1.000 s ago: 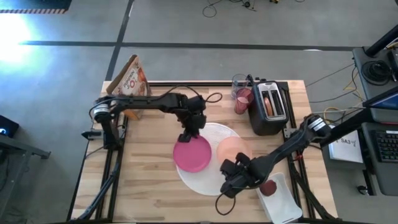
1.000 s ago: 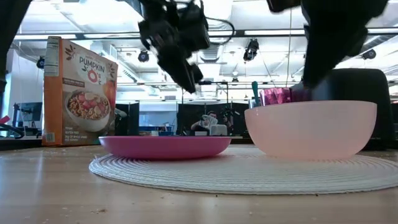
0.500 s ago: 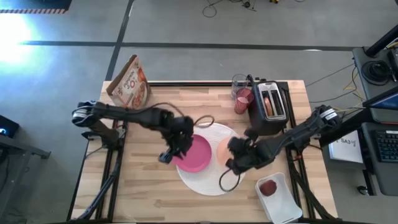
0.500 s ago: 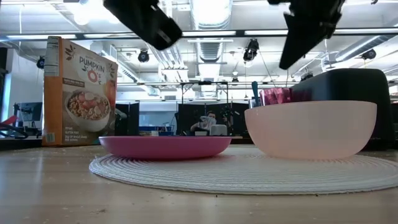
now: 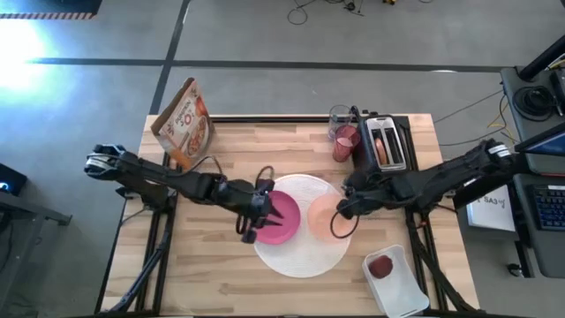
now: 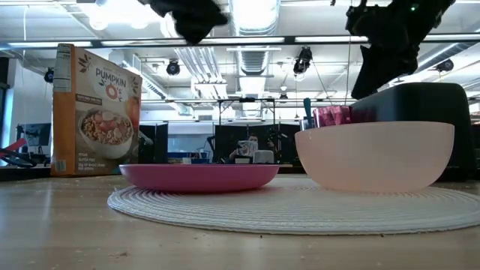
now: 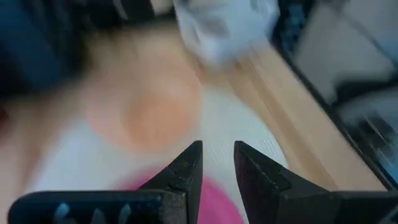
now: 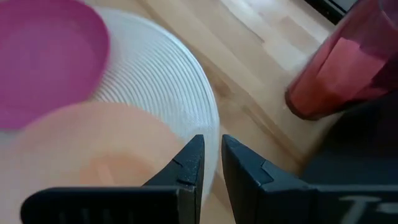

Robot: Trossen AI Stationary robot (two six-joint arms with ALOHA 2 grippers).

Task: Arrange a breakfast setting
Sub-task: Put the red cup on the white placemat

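The breakfast setting sits mid-desk in the high view: a white round mat (image 5: 305,240) carrying a magenta plate (image 5: 281,219) on its left part and a peach bowl (image 5: 323,215) on its right part, close together. The pink tumbler (image 5: 343,141) stands well apart toward the far edge, just beside the black toaster (image 5: 385,152), which has a bagel (image 5: 380,147) in its slot; the cereal box (image 5: 187,119) is at the far left corner, and a red fruit (image 5: 380,266) lies in a white tray (image 5: 399,291) near the front right. The left gripper (image 5: 250,218) hangs over the plate's middle, the right gripper (image 5: 346,200) over the bowl's far right edge. The right arm is clearly nearer the tumbler, which lies beyond its jaws

In the low view plate and bowl rest flat on the mat, nothing held

Left wrist view: jaws nearly closed, empty, over the plate

Right wrist view: jaws nearly closed, empty, with the tumbler off to one side
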